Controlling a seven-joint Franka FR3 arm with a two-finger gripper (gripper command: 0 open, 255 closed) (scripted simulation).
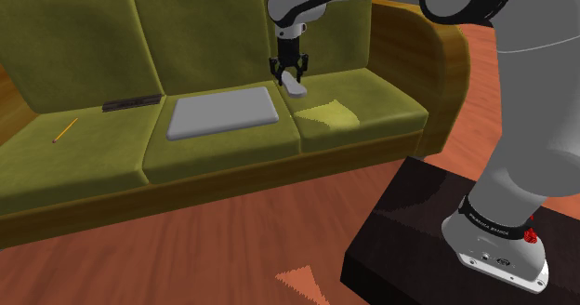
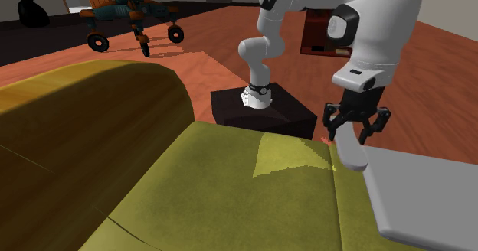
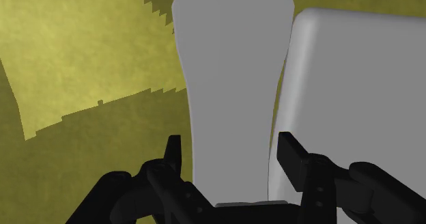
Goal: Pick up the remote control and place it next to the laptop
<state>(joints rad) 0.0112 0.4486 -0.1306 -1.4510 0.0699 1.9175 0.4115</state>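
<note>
You see claw (image 3: 229,147) released: fingers (image 3: 175,153) straddle grey remote control (image 3: 232,79), slim gap each side. Remote control is in the air above sofa (image 1: 93,154) seat, just beside grey laptop (image 1: 223,112) on middle cushion.

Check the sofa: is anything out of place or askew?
A pencil lies loose on the sofa, on the cushion at the shoulder view's left: an odd spot. The remote is beside the laptop, between the open fingers.
</note>
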